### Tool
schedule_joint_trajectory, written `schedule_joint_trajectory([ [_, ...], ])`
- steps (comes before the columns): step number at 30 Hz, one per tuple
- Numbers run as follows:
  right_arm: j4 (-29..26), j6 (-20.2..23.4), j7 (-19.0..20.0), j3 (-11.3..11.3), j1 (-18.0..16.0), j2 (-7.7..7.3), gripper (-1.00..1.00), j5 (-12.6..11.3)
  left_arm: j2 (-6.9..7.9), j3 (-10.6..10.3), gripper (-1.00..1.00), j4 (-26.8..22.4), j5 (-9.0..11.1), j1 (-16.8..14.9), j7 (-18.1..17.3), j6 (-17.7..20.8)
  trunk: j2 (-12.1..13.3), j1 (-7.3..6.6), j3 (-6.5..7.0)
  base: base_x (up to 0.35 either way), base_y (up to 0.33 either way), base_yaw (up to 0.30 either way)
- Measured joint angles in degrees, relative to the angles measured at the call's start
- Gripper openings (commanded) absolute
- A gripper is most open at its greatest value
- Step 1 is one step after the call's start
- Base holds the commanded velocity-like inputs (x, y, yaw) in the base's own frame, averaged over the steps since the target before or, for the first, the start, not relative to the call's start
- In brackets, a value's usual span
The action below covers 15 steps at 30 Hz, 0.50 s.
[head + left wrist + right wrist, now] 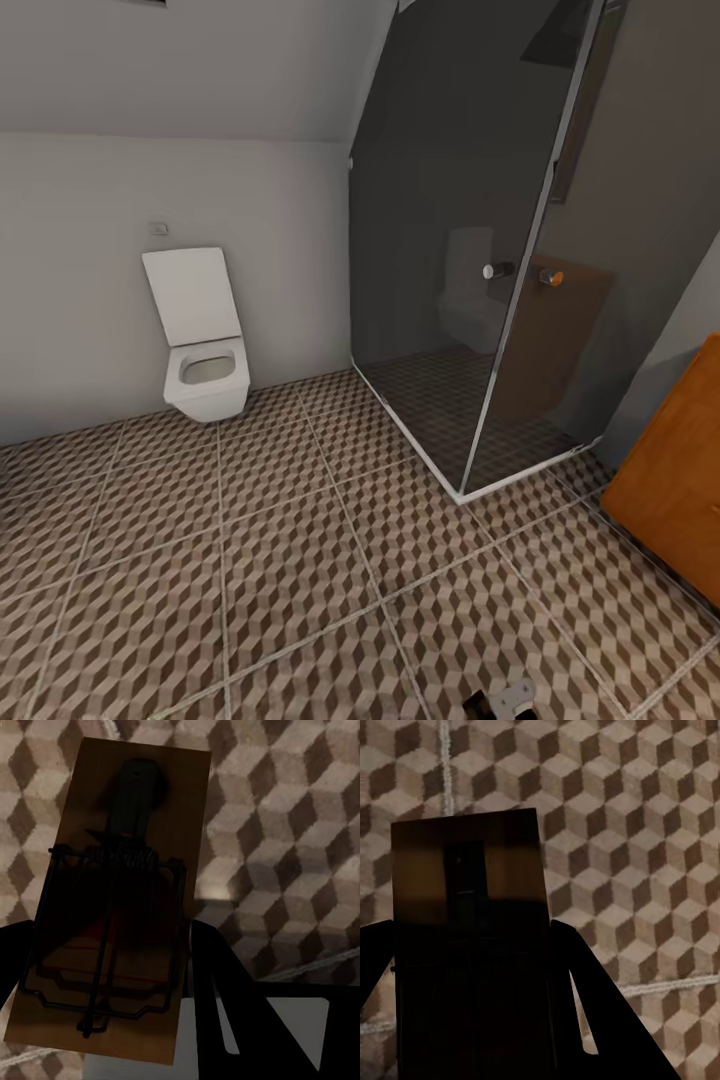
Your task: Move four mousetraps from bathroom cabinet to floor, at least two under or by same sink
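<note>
In the left wrist view, a mousetrap [112, 907], a brown plate with a dark wire spring and bar, sits between the dark fingers [225, 997] of my left gripper [112, 945], which is shut on it above the cube-pattern bathroom floor [300, 832]. In the right wrist view, a second mousetrap [472, 892], shadowed at its lower half, is clamped between the fingers [592, 1012] of my right gripper [472, 945] over the same tiles [645, 832]. The orange-brown cabinet [680, 490] shows at the right edge of the head view. The other mousetraps are out of view.
A white wall-hung toilet [205, 370] with its lid up stands at the back left. A dark glass shower enclosure [450, 250] fills the back right corner, beside the cabinet. Patterned floor [300, 560] stretches ahead. A small grey arm part [505, 700] shows at the bottom edge.
</note>
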Motion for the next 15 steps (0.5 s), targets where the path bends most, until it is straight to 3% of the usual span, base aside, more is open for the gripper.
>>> schedule_joint_trajectory([
  [7,0.00,-0.37,-0.02,0.00,0.17,-0.04,-1.00,0.01,0.01,0.00,-1.00,0.02,0.00,0.01,0.00,0.00,0.00,0.00,-0.23,0.000,0.000,0.201],
  [15,-0.03,0.70,-0.45,0.07,0.25,-0.14,-1.00,0.05,0.00,-0.01,-1.00,-0.02,0.02,-0.02,0.00,0.00,0.00,0.00,-0.26,0.000,0.000,0.015],
])
